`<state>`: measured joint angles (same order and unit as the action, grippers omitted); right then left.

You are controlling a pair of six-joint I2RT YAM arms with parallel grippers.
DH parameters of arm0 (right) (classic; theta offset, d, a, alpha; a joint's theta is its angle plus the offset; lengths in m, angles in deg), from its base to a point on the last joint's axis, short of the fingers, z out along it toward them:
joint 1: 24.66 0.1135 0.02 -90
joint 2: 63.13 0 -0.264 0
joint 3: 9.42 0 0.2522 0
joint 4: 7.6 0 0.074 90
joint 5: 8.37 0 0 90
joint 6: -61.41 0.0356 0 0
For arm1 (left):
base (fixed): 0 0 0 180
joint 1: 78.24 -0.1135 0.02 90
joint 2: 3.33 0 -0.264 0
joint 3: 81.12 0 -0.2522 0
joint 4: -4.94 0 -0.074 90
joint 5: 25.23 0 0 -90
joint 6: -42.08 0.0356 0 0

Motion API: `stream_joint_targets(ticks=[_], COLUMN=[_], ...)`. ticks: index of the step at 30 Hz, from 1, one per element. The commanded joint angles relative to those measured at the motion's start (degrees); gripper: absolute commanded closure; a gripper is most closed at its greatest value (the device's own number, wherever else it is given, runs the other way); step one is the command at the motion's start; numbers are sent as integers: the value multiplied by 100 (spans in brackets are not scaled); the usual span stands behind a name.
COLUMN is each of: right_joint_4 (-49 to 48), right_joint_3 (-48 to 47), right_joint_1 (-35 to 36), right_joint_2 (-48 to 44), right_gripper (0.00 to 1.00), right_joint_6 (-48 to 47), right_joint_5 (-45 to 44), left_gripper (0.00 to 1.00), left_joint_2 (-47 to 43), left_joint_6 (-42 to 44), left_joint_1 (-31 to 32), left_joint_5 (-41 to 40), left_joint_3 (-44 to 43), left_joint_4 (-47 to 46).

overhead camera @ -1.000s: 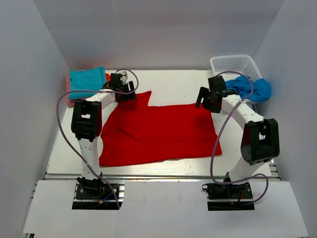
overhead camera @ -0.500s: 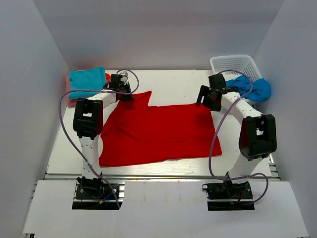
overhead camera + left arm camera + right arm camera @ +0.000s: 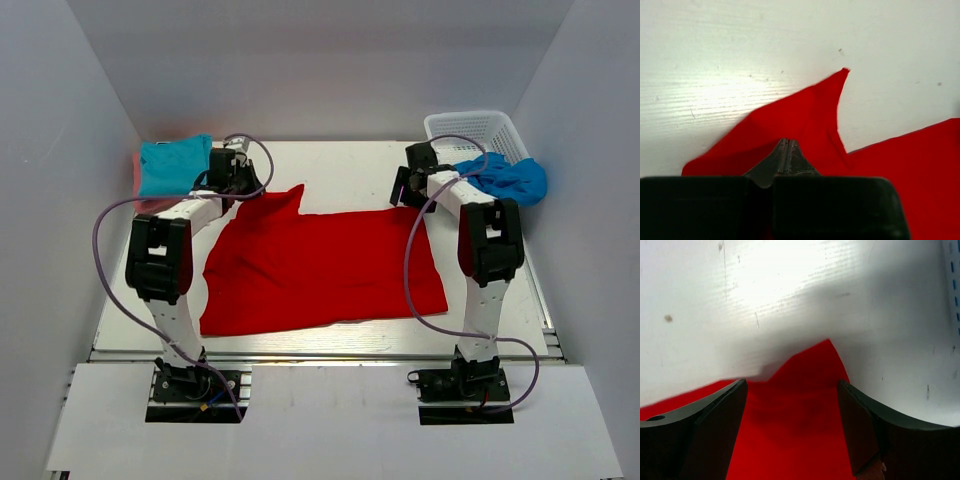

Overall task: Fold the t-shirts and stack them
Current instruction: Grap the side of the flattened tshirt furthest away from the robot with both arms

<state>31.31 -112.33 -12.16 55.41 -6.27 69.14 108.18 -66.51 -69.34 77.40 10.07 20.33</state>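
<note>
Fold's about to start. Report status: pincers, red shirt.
Left pincer shut on red shirt, far-left edge. Right pincer open, straddling far-right corner, no grip. Red shirt spread flat on table. Nothing lying on it.

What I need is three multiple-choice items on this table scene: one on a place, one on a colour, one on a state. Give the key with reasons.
1. The turquoise t-shirt lies on the table at its:
A) far left corner
B) near right corner
C) centre

2. The large t-shirt spread flat is:
A) orange
B) red
C) white

3. The left tool is:
A) wide open
B) shut on nothing, in the air
C) shut on the large t-shirt

Key
1 A: the top view shows it folded at the far left corner.
2 B: it is bright red in all three views.
3 C: the left wrist view shows the tips together with red cloth bunched around them.
</note>
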Motion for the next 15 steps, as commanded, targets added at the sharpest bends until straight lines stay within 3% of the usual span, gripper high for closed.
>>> stream_joint_targets(ticks=[1, 8, 10, 12, 15], right_joint_4=[-212, -274, -221, -212, -203], right_joint_3=[-445, -367, -332, -244, -95], right_joint_1=[16, 8, 8, 17, 25], right_joint_2=[116, 327, 371, 345, 301], right_gripper=[22, 30, 34, 46, 52], right_joint_6=[272, 562, 580, 597, 606], right_joint_5=[-421, -377, -359, -438, -456], left_gripper=[100, 100, 100, 100, 100], left_joint_2=[-550, -1007, -1113, -1271, -1517], left_joint_6=[75, 75, 75, 75, 75], left_joint_1=[-29, -29, -29, -29, -29], left_joint_5=[109, 232, 232, 232, 232], left_joint_3=[165, 622, 701, 824, 1026], left_joint_4=[-146, -145, -145, -93, -93])
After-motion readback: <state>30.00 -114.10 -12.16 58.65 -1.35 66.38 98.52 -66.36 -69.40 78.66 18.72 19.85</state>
